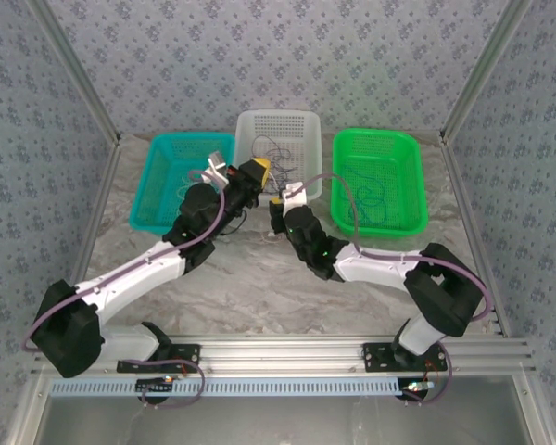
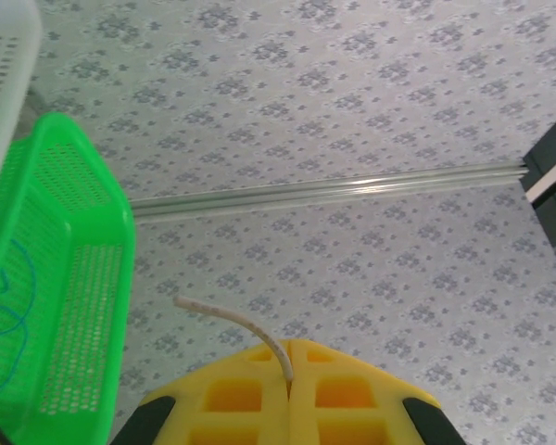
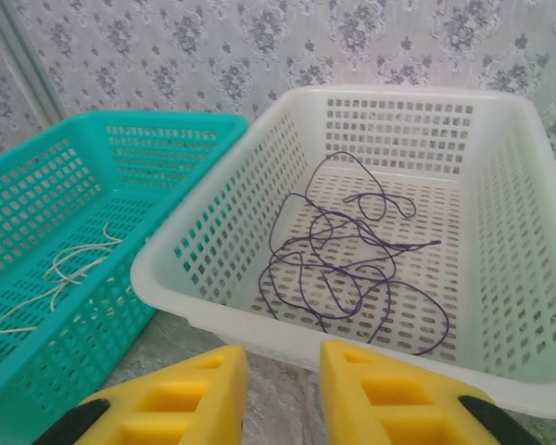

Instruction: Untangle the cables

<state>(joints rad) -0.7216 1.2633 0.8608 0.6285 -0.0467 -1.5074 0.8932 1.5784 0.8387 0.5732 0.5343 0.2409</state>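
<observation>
Left fingers (image 2: 232, 400) pinch one whitish cable (image 2: 230, 320); right fingers (image 3: 187, 389) ajar, empty, near perhaps two purple cables (image 3: 345, 243).

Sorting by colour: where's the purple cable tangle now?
In the top view, the purple cable tangle lies in the white basket, between the teal basket and the green basket.

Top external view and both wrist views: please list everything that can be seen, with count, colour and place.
Teal basket: one, teal, far left.
White basket: one, white, far middle.
Green basket: one, green, far right.
Purple cables: tangled, count unclear, in the white basket.
Whitish cables: few strands, in the teal basket.
Blue cable: at least one, in the green basket.
Whitish cable end: one, pinched, left wrist view.
Table: one, marbled grey.
Left fingers: two, yellow, shut on that cable end.
Right fingers: two, yellow, apart, facing the white basket.
</observation>
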